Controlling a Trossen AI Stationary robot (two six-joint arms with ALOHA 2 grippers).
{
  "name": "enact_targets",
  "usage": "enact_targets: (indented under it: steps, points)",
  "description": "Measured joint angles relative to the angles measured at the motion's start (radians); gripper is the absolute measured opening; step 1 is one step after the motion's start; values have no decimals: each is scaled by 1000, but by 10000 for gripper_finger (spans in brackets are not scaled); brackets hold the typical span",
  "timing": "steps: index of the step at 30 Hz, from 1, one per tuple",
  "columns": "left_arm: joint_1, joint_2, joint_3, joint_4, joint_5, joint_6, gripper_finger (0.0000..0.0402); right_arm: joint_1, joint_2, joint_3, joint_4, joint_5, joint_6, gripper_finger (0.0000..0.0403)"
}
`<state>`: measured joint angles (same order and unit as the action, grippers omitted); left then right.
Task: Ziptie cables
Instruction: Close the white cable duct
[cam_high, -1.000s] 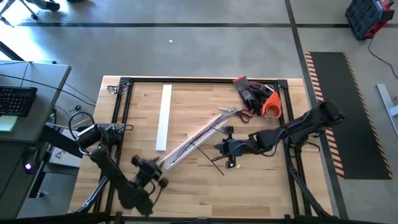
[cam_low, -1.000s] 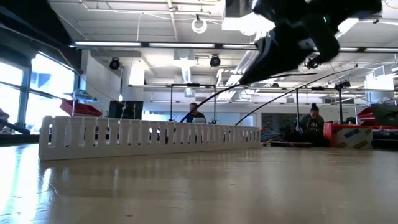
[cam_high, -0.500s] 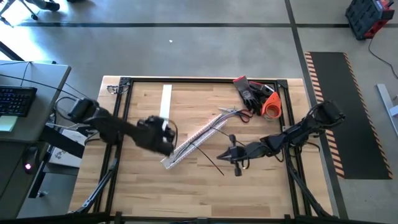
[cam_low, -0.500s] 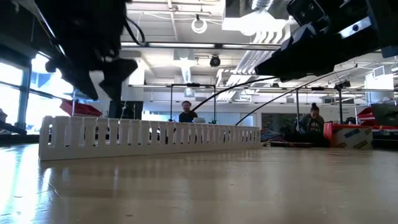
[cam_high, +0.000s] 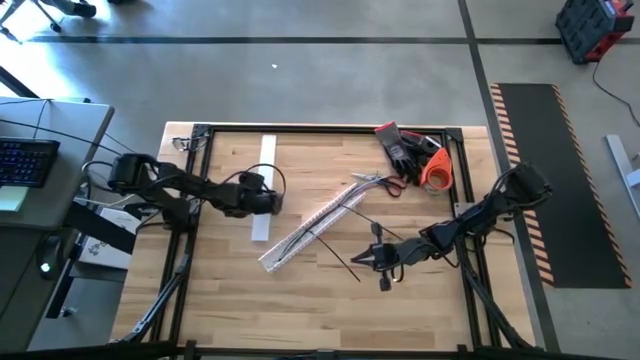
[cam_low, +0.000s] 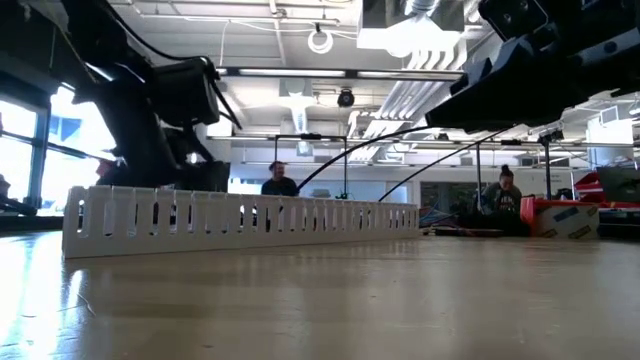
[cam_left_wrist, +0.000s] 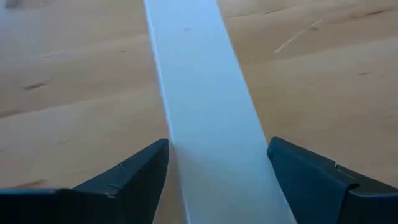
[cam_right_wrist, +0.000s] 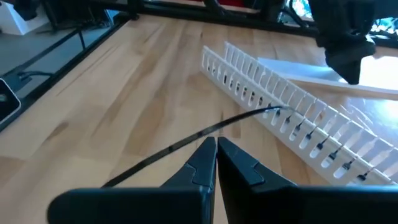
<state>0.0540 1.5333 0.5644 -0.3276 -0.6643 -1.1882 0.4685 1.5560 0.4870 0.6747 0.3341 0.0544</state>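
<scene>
Count on tabletop (cam_high: 230, 290): one flat white strip (cam_high: 264, 185); one white slotted channel (cam_high: 310, 228); two zipties (cam_high: 345, 262) (thin black strips, apart from each other, count uncertain); one pair of dark gloves (cam_high: 402, 150); one orange item (cam_high: 437, 168); one cable bundle (cam_high: 368, 183); two hands, left (cam_high: 276, 201) and right (cam_high: 367, 258).

White slotted channel (cam_high: 305, 228); flat white strip (cam_high: 264, 187); black zipties (cam_high: 340, 262); orange-black gloves (cam_high: 420, 158).
</scene>
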Motion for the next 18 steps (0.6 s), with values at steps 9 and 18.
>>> enact_targets:
  steps: [9, 18]
  points:
    - [-20, 106, -14, 89, -22, 23, 260, -3, 6, 0, 12, 6, 25, 0]
    - [-120, 117, -16, 95, -23, 67, 207, -1, 8, 0, 14, 4, 43, 0]
